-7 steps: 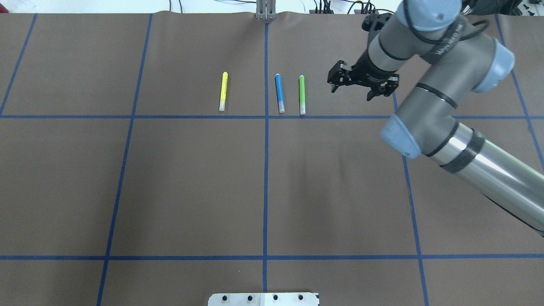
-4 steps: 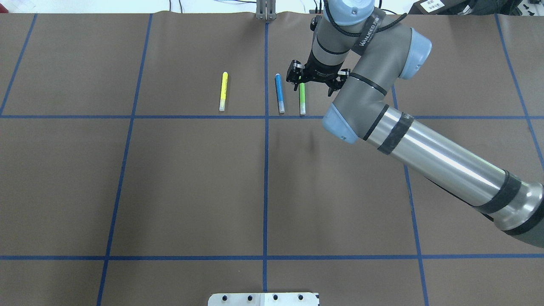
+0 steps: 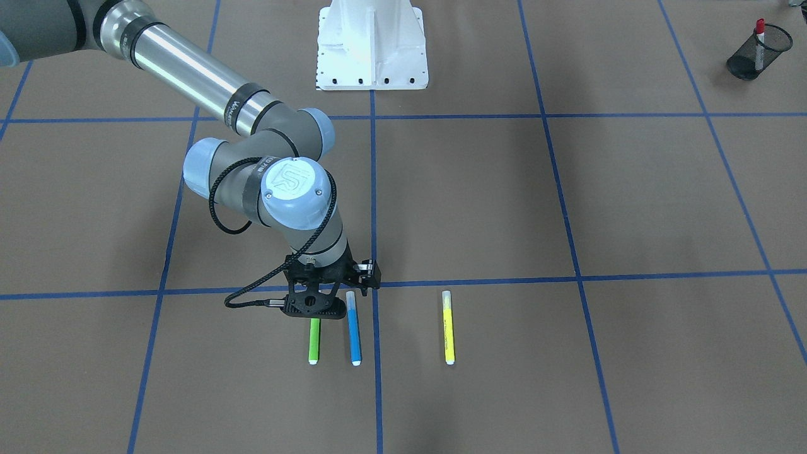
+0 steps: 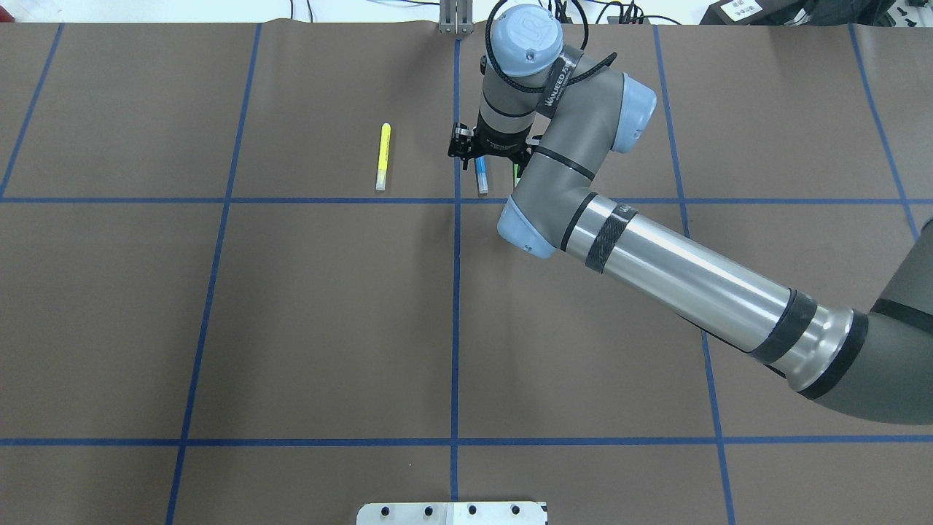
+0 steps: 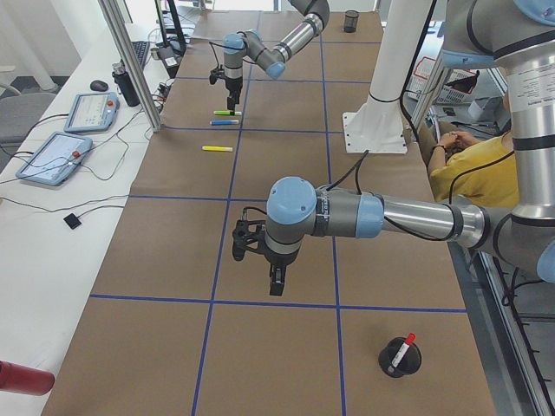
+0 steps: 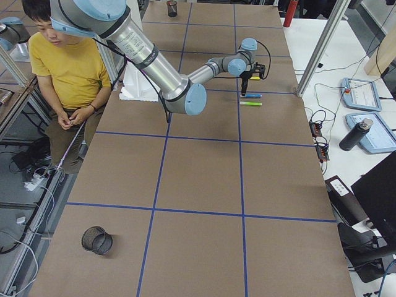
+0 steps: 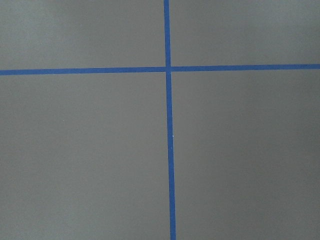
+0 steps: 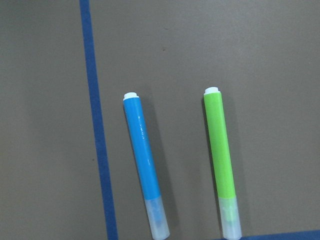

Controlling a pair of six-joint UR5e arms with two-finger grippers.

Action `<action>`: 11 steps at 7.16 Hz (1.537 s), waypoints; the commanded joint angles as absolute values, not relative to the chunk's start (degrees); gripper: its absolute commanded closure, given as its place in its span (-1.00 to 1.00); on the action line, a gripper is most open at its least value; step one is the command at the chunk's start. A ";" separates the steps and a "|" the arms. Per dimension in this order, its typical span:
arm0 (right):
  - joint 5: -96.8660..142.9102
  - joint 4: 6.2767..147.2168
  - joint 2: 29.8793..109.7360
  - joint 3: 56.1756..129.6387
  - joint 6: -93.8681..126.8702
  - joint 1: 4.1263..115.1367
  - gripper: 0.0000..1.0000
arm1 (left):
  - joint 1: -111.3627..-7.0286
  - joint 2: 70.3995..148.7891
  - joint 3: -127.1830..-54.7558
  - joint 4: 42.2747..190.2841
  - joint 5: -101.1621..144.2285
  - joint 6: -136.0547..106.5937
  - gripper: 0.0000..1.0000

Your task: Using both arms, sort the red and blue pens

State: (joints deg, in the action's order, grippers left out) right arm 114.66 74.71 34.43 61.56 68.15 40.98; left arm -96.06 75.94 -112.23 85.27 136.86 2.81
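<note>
Red pen [image 5: 404, 345] stands tilted in a black mesh cup [image 5: 395, 362] at the near left end of the table [image 5: 286, 373]; just beyond, the left gripper [image 5: 260, 260] hangs pointing down from the level left arm [image 5: 416, 217], and I cannot tell how its fingers are spaced. Farther on lie a yellow marker [image 3: 448, 328], the blue pen [image 8: 145, 165] and a green marker [image 8: 220, 150], parallel and apart, and the right arm [image 4: 678, 270], elbow bent and wrist vertical, holds the right gripper [image 4: 487, 152] over the blue pen, fingers spread.

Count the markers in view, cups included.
4. Green marker, blue marker, yellow marker side by side on the mat; red-capped marker in the mesh cup. Nothing seems hidden.
</note>
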 commanded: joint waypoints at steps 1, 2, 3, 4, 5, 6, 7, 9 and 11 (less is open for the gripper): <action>114.35 74.18 34.19 60.30 67.68 39.82 -0.21 | -96.06 75.76 -111.80 85.25 136.93 2.81 -1.00; 114.26 70.53 34.19 57.68 66.98 39.73 -0.07 | -96.06 75.67 -111.80 85.25 136.93 2.81 -1.00; 113.74 68.40 34.02 56.09 66.89 39.64 -0.07 | -96.06 75.67 -111.80 85.25 136.93 2.81 -1.00; 113.64 68.38 33.75 55.55 66.88 39.55 -0.08 | -96.06 75.50 -111.80 85.25 136.93 2.81 -1.00; 113.64 68.38 33.58 54.94 66.88 39.29 -0.07 | -96.06 75.50 -111.80 85.25 137.02 2.81 -1.00; 113.64 68.38 33.49 54.84 66.88 39.03 -0.07 | -96.06 75.50 -111.80 85.25 137.02 2.81 -1.00; 113.64 68.38 33.23 54.76 66.88 39.02 -0.02 | -96.06 75.50 -111.80 85.25 137.02 2.81 -1.00; 113.55 68.38 33.13 54.49 66.80 39.02 0.38 | -96.06 75.50 -111.80 85.25 137.02 2.81 -1.00; 113.38 68.47 33.13 54.49 65.48 39.02 1.00 | -96.06 75.50 -111.71 85.25 137.02 2.81 -1.00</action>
State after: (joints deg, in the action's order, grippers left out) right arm 113.44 68.39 33.14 54.51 66.13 39.03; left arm -96.06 75.50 -111.77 85.25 137.02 2.81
